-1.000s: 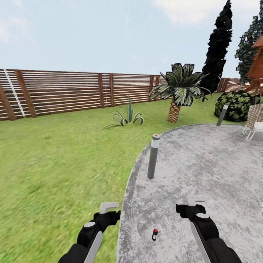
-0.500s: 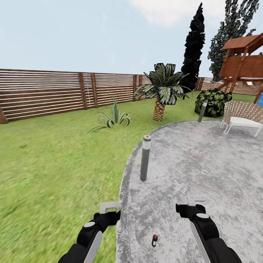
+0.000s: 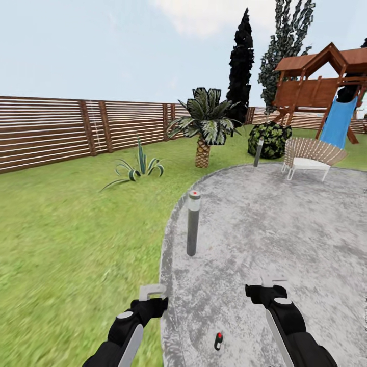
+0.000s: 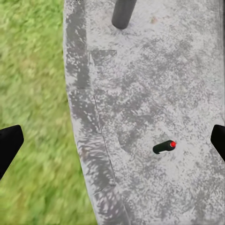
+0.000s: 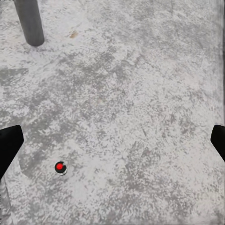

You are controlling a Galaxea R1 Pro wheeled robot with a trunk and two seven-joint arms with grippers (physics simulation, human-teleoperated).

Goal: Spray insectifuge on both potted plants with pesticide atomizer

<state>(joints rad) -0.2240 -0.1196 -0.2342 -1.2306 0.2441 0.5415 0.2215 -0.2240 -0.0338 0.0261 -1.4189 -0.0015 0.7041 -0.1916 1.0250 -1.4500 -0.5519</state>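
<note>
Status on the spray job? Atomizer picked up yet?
Done: nothing. The pesticide atomizer stands on the paved patio between the arms, ungrasped. In hand: nothing; left gripper and right gripper both open. Left: grasp the atomizer, spray both potted plants.

patio (image 3: 285,229) — mottled grey paving | on it: pesticide atomizer (image 3: 218,340) — bollard lamp (image 3: 192,223) — wicker seat (image 3: 308,157)

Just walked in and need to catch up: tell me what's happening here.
The robot stands at the edge of the grey patio in a fenced garden. The pesticide atomizer stands on the paving just ahead, between the arms. The left gripper and right gripper are both open and empty, above the ground. A bollard lamp stands further ahead.
</note>
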